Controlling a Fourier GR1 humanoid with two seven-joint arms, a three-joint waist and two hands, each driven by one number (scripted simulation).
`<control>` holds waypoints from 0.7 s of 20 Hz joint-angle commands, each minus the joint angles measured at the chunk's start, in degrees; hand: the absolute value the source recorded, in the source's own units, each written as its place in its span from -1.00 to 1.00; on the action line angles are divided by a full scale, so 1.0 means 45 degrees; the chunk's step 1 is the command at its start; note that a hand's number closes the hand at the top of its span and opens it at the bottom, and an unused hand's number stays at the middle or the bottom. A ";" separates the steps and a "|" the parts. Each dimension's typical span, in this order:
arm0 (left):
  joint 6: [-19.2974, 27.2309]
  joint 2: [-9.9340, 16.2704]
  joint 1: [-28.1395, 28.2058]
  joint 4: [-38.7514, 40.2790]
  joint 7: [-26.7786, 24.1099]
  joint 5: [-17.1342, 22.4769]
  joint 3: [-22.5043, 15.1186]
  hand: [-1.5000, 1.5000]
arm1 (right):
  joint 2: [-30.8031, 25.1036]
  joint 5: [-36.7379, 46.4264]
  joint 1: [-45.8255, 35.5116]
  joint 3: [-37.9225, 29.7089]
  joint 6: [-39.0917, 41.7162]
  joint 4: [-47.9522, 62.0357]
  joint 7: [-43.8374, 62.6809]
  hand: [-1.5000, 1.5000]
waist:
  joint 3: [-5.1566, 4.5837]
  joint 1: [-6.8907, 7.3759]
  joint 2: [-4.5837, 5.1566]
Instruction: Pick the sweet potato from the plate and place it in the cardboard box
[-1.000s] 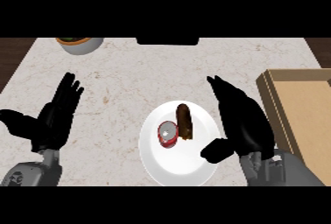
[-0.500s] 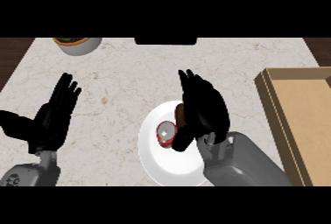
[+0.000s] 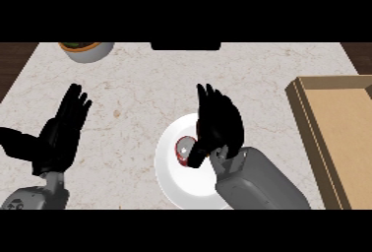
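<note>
Head view: at the left, the left hand [image 3: 62,133] is seen resting open over the table [image 3: 138,83], fingers straight and pointing away, holding nothing. Toward the middle, a white plate [image 3: 170,174] is set on the table, and a small red and white item [image 3: 186,150] lies on it. The right hand [image 3: 216,123] is spread over the plate's far part, fingers extended rather than curled, so nothing is judged to be gripped yet. The sweet potato is hidden under that hand; it is taken to be on the plate beneath the palm, and neither its long axis nor the way it points can be told. The step in hand is judged to be the reach and grasp. Next, the fingers would need to be closed round the sweet potato, which would then be lifted and carried rightward to the cardboard box [image 3: 341,138] at the right edge, well apart from the plate.
</note>
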 commanded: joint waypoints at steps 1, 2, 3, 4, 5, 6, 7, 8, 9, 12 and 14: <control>0.0048 -0.0110 0.0033 -0.0434 0.0358 -0.0199 -0.0143 0.00 | 0.0312 0.0415 0.0090 0.0608 -0.0806 0.0996 0.1581 -1.00 | 0.0004 0.0053 0.0008; 0.0036 0.0257 -0.0593 -0.0341 0.1012 0.0052 0.0409 0.00 | 0.0314 0.0391 -0.0111 0.0420 -0.0459 0.0512 0.1925 -1.00 | 0.0004 -0.0003 -0.0001; 0.0277 -0.0297 0.0245 -0.0712 0.0592 -0.0380 -0.0236 0.00 | 0.0316 0.1095 0.1197 0.0700 -0.0489 -0.0191 0.1398 -1.00 | 0.0006 -0.0068 -0.0020; -0.0660 0.0598 0.0055 -0.0329 0.0438 0.0310 0.0820 0.00 | 0.0317 0.0941 0.0164 0.0449 -0.0760 0.1107 0.1182 -1.00 | 0.0001 0.0042 0.0012; -0.0217 -0.0214 0.0513 -0.0302 -0.0057 -0.0207 0.0119 0.00 | 0.0318 0.0848 -0.0168 0.0171 -0.0649 0.1383 0.1169 -1.00 | 0.0001 0.0043 0.0014; 0.0207 -0.0276 -0.0131 -0.0700 0.0640 -0.0441 -0.0020 0.00 | 0.0319 0.0821 0.0003 0.0058 -0.1031 0.1961 0.0600 -1.00 | 0.0006 0.0033 0.0020; -0.0233 -0.0051 -0.0145 -0.0316 0.0555 -0.0143 0.0413 0.00 | 0.0320 0.0871 0.0366 0.0018 -0.0383 0.0937 0.1072 -1.00 | 0.0004 -0.0039 0.0004; -0.0727 -0.0045 0.0259 -0.0466 0.0223 0.0092 0.0377 0.00 | 0.0321 0.0674 -0.0012 0.0171 -0.0835 0.1524 0.1133 -1.00 | 0.0002 0.0029 0.0011; -0.0793 0.0192 -0.0038 -0.0306 0.0362 0.0173 0.0767 0.00 | 0.0321 0.0429 -0.0161 0.0628 -0.1736 0.1866 0.1253 -1.00 | 0.0003 0.0065 0.0020; -0.0510 -0.0395 -0.0827 0.0747 0.0048 -0.0284 0.0689 0.00 | 0.0323 0.0690 0.0532 -0.0224 -0.1005 0.1736 0.0021 -1.00 | 0.0004 -0.0071 0.0021; -0.0235 -0.0336 -0.0220 -0.0395 0.0777 -0.0647 0.0366 0.00 | 0.0324 0.0244 -0.0177 0.0447 -0.1618 0.2279 0.0912 -1.00 | 0.0006 0.0051 0.0014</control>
